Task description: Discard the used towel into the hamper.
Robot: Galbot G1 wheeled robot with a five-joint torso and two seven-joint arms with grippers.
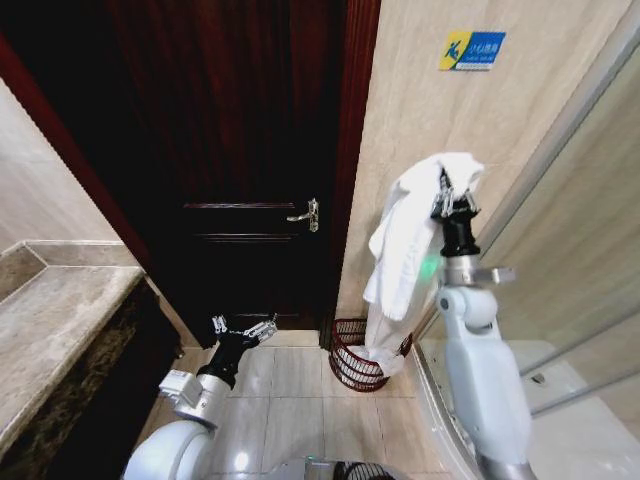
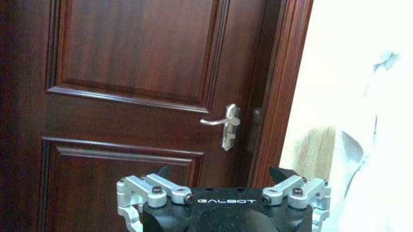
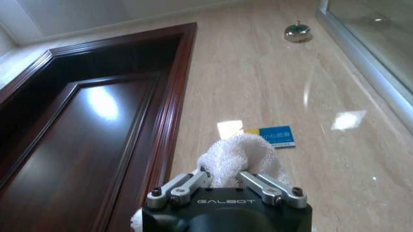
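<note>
My right gripper (image 1: 447, 196) is raised high by the beige tiled wall, shut on the top of a white towel (image 1: 404, 248). The towel hangs down in a long fold, and its lower end reaches the rim of the hamper (image 1: 350, 362), a small dark reddish wire basket on the floor in the corner beside the door frame. In the right wrist view the fingers (image 3: 187, 183) pinch the bunched towel (image 3: 240, 153). My left gripper (image 1: 243, 328) is low in front of the door, open and holding nothing. In the left wrist view its fingers (image 2: 154, 186) stand apart.
A dark wooden door (image 1: 250, 140) with a metal lever handle (image 1: 306, 213) stands shut ahead. A stone counter (image 1: 50, 320) runs along the left, and a glass shower enclosure (image 1: 570, 240) stands at the right. Pale floor tiles (image 1: 290, 400) lie between.
</note>
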